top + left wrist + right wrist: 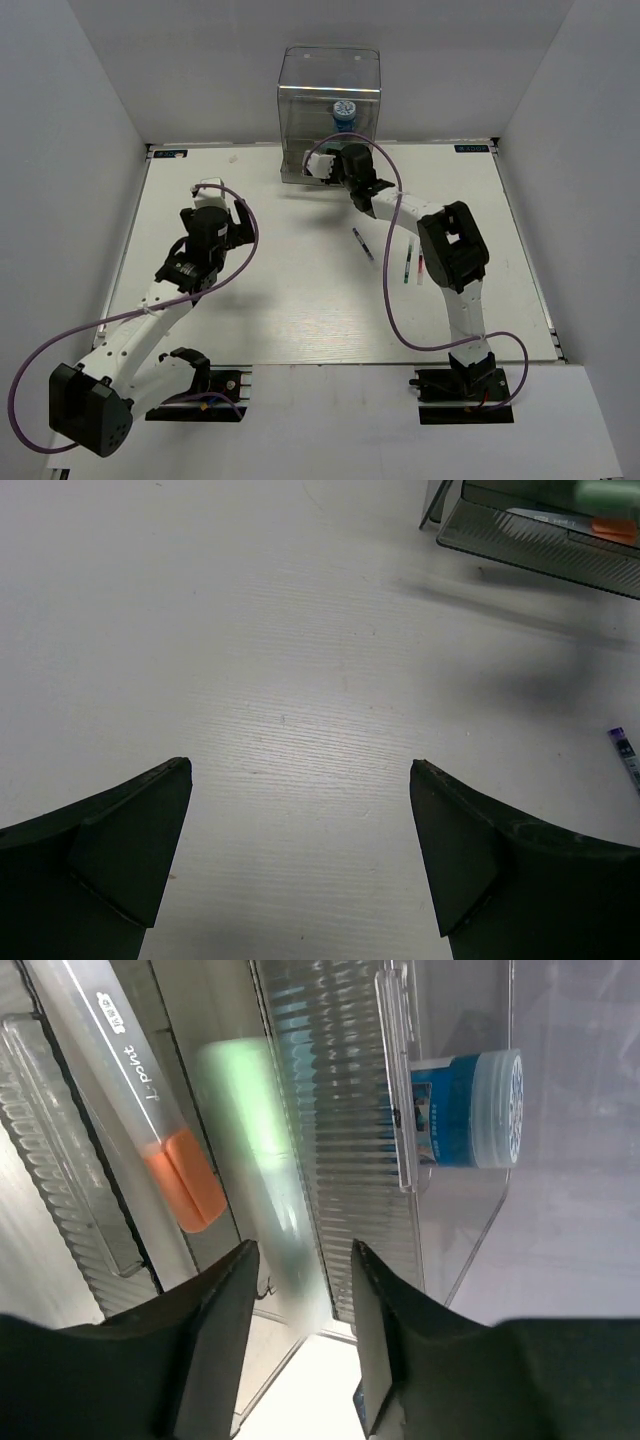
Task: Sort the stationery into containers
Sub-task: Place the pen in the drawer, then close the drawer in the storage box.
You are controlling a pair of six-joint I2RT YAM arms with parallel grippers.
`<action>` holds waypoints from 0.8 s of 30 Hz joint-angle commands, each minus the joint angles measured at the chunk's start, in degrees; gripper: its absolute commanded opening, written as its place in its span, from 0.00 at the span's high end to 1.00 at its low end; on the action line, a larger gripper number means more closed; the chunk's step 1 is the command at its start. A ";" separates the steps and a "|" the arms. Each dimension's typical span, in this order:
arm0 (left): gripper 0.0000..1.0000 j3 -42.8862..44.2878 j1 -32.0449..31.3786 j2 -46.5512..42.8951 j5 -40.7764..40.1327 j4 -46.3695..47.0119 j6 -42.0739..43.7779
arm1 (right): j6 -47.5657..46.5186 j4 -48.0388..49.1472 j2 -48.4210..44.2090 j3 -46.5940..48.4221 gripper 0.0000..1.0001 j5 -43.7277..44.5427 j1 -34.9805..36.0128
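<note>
Fingers on your right gripper [300,1248] sit narrow around a blurred pale-green chunky marker [255,1130], and I can't tell if they're actually gripping it. That's at the pulled-out grey-tinted drawer [500,542] of the tall clear acrylic organiser [300,70] on the desk's far edge. An orange-capped clear marker [150,1110] lies in that drawer, and the round blue-and-white jar [468,1110] is in the top compartment. Your left gripper [300,763] hangs spread wide over the white desk [250,630], left of centre. A thin purple pen [362,243], a green pen [407,262] and a red pen [421,265] lie loose toward the right edge.
</note>
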 commanded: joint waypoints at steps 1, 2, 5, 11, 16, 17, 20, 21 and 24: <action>0.00 0.07 0.10 0.13 1.11 0.83 0.55 | 0.95 -0.49 -1.46 0.94 0.47 -3.24 -0.45; 0.00 0.07 0.10 0.14 1.63 0.83 0.55 | 1.12 -0.41 -1.82 0.67 0.45 -3.34 -0.54; 0.00 0.07 0.10 0.14 2.77 1.45 0.55 | 1.47 -0.76 -3.22 -0.38 0.42 -3.87 -0.46; 0.03 -1.78 0.10 0.14 11.19 5.66 -1.36 | 7.34 -2.77 -7.70 -1.35 0.52 -4.56 -0.55; 0.75 1.46 0.10 8.47 20.86 11.46 -8.57 | 23.41 -7.44 -19.28 -8.45 1.00 -6.50 -0.63; 0.83 2.52 0.10 10.40 22.10 12.34 -10.15 | 25.62 -10.57 -22.44 -9.61 1.00 -6.76 -0.63; 0.95 6.56 0.63 19.27 26.50 16.82 -17.01 | 35.29 -22.22 -28.06 -13.65 1.00 -13.06 -0.89; 0.95 8.83 0.63 24.25 27.29 17.61 -20.59 | 40.45 -24.38 -28.97 -15.31 1.00 -17.62 -1.51; 0.95 13.23 0.63 31.66 29.76 21.39 -26.31 | 45.04 -29.76 -34.50 -21.89 1.00 -27.56 -1.95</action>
